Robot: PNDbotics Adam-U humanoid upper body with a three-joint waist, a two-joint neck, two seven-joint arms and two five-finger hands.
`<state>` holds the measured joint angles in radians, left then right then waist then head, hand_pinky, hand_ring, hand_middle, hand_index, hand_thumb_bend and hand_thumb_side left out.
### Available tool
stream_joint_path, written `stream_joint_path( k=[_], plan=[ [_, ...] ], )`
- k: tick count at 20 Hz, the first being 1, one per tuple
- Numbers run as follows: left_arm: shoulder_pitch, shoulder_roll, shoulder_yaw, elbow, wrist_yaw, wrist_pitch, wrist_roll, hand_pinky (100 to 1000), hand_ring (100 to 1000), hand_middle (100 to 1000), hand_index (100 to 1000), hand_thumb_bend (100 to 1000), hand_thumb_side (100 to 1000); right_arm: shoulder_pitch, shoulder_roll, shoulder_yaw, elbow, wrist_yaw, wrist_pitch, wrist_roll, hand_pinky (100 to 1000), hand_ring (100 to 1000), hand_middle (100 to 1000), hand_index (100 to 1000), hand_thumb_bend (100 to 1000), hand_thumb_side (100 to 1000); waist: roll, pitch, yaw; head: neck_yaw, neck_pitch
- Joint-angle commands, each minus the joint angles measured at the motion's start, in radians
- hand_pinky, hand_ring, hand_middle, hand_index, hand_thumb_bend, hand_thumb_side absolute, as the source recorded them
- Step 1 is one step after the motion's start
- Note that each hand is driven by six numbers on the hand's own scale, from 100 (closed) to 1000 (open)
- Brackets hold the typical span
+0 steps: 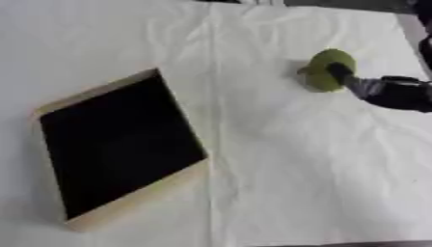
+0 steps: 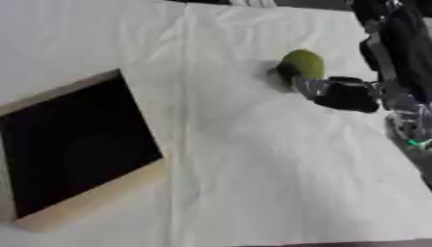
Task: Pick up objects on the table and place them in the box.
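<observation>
A round green object (image 1: 323,67) lies at the far right of the white-covered table. My right hand (image 1: 395,92) comes in from the right edge and is above it. One dark finger (image 1: 340,73) lies over its near side, and a silver part of the hand (image 2: 309,88) shows just below it, but the fingers do not hold it. It rests on the cloth; a small shadow lies to its left. The wooden box (image 1: 127,203) with a black inside sits at the left, open upward and nothing visible in it. My left hand shows in no view.
A creased white cloth (image 1: 278,169) covers the table between the box and the green object. My right arm (image 2: 397,43) runs down the right edge from the upper corner. The table's near edge shows dark along the bottom.
</observation>
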<state>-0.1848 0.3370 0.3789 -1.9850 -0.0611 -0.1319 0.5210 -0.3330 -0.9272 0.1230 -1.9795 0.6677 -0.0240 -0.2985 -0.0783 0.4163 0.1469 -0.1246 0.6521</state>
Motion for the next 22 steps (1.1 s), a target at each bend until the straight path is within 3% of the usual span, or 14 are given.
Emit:
stream_joint_path(
  k=[1,8,16,22],
  plan=[
    [-0.006,0.023,-0.001,-0.015,0.002,0.0,-0.004,498,480,541,710,307,578,-0.004,-0.109,-0.031,-0.02,0.03,-0.002,0.048,849,814,840,936,617,312,0.008,-0.017,0.003,0.001,0.002],
    [-0.01,0.019,-0.006,-0.015,0.007,0.0,-0.011,497,480,541,710,306,579,-0.031,-0.129,-0.049,-0.02,-0.065,0.08,0.155,856,777,798,913,476,100,0.011,-0.012,0.007,-0.001,0.001],
    [-0.013,0.018,-0.009,-0.015,0.01,0.001,-0.016,497,479,541,709,304,579,-0.075,-0.155,-0.024,-0.02,-0.195,0.21,0.285,869,786,814,904,333,100,0.008,-0.012,0.012,-0.006,0.002],
    [-0.012,0.018,-0.009,-0.015,0.011,0.003,-0.015,497,479,542,709,303,579,-0.107,-0.169,-0.024,-0.02,-0.297,0.312,0.387,881,795,819,905,325,100,0.005,-0.013,0.016,-0.015,-0.001]
  ],
)
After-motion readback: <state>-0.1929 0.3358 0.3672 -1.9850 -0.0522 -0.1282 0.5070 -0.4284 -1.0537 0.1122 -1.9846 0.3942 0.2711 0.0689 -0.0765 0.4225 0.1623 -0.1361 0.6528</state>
